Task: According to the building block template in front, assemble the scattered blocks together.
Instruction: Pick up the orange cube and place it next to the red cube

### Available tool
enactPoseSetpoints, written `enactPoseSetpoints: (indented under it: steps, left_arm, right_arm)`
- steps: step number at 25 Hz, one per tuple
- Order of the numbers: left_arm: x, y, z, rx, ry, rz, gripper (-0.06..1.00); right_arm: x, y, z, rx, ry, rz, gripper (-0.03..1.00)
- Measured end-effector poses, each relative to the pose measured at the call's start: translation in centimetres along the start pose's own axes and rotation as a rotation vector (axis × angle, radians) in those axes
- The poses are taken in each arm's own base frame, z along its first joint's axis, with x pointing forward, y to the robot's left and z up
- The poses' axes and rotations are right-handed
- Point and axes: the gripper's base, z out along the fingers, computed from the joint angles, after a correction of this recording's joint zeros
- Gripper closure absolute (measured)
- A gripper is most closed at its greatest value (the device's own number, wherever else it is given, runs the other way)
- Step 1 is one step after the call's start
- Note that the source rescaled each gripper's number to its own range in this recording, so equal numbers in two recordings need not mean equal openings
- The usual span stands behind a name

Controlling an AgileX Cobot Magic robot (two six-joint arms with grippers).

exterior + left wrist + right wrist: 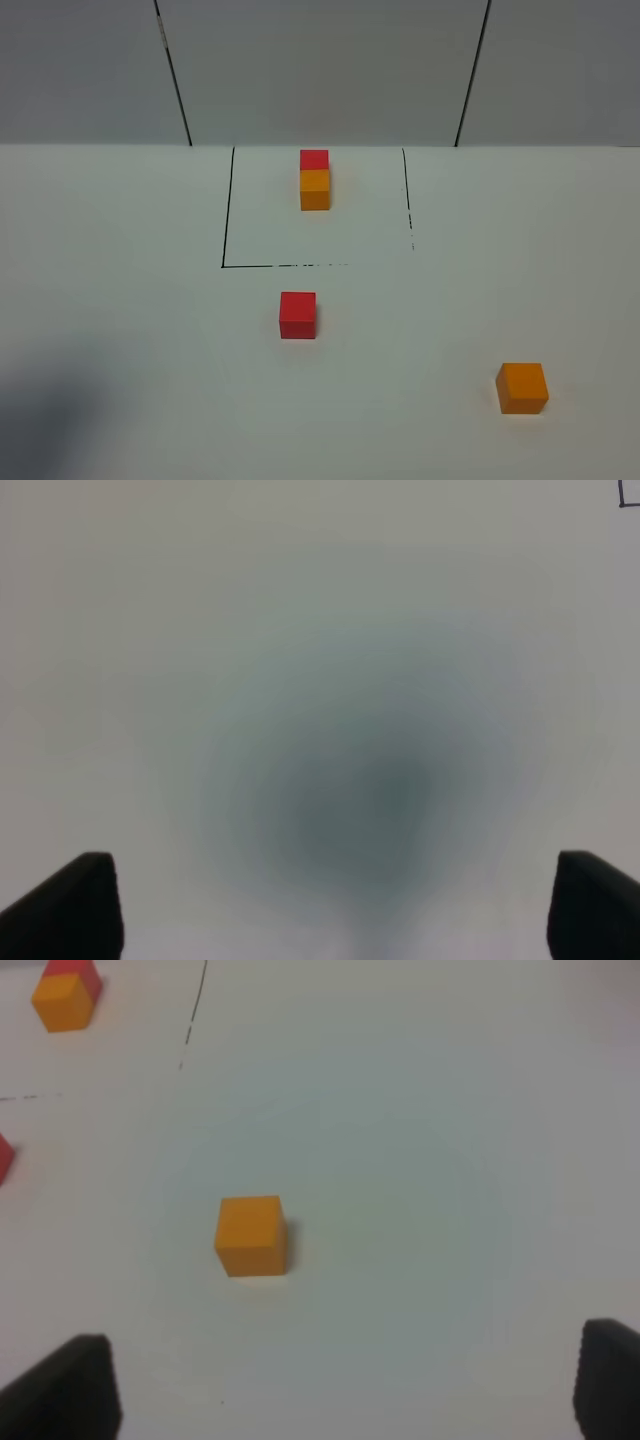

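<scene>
High camera. Found the building block template [314, 180], its red cube behind the orange one and touching it, on the white table [120, 300] inside the black drawn square [227, 210], close to the square's far side. Found the red block [298, 315] just outside the square's near line. Found the orange block [522, 388] well apart from it, toward the right arm's side. Noted a dim shadow [50, 410] at the near left corner.

Left wrist camera. Found the left fingers [75, 905] spread wide, gripping nothing. Noted bare table and a soft shadow [390, 790] between and ahead of them. Saw a corner of the drawn line far ahead, off to one side.

Right wrist camera. Found the right fingers [70, 1385] spread wide, likewise gripping nothing. Found the orange block ahead of them, within their span, touching neither and closer to one finger's side. Saw the template far ahead, beyond that same side, and a sliver of the red block at the frame edge.
</scene>
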Motion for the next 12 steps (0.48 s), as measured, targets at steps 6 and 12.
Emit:
enactPoseSetpoints:
  steps: [6,12]
  left_arm:
    - [6.5,-0.2,-2.5,0.007,-0.232,-0.021,0.16]
    - [11.3,-0.7,-3.2,0.039,-0.342,-0.045,0.18]
  right_arm:
    - [0.0,0.0,0.0,0.0,0.0,0.0,0.16]
    - [0.0,0.0,0.0,0.0,0.0,0.0,0.16]
